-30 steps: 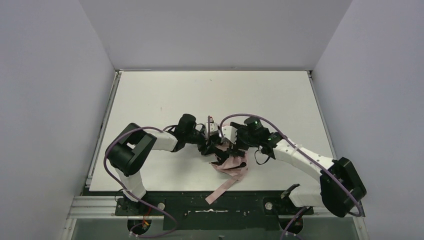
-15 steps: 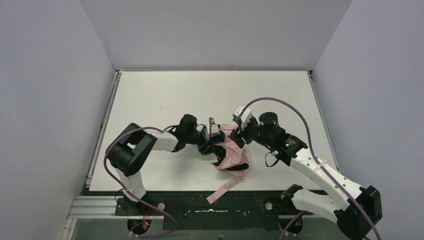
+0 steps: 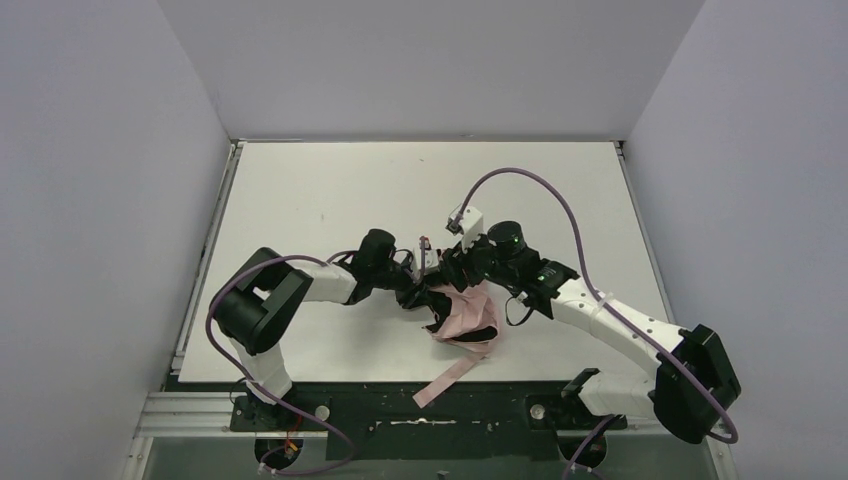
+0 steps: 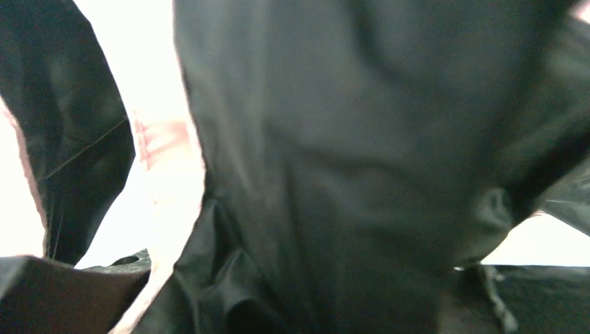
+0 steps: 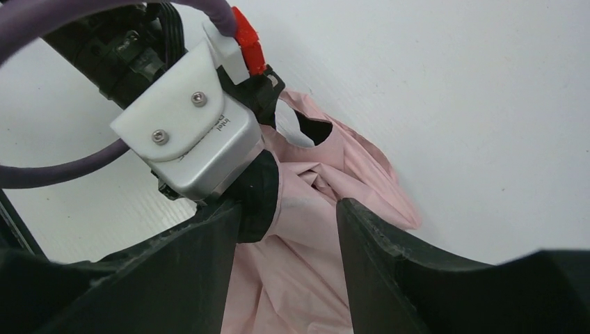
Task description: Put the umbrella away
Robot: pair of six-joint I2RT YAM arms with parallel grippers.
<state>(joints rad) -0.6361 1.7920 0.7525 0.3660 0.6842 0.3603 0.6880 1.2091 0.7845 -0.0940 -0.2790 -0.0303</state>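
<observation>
The umbrella [image 3: 466, 316] lies crumpled on the white table near the front middle, pale pink outside with black folds. Its pink strap [image 3: 445, 380] trails over the table's front edge. My left gripper [image 3: 416, 291] is pushed into the umbrella's left side. Black canopy fabric [image 4: 362, 160] with a pink edge [image 4: 170, 209] fills the left wrist view and hides the jaws. My right gripper [image 3: 458, 268] is open just above the umbrella's far end. In the right wrist view its fingers [image 5: 389, 264] stand either side of pink canopy fabric [image 5: 299, 271], gripper midpoint [image 5: 289, 209].
The left wrist's silver camera housing [image 5: 188, 139] sits close in front of my right gripper. The white table [image 3: 330, 190] is walled on the left, back and right. A black rail [image 3: 400, 405] runs along the front edge.
My right arm lifted up and back to the right, then came back over the umbrella's far end. The canopy fabric now lies more spread out. The left arm stayed put.
</observation>
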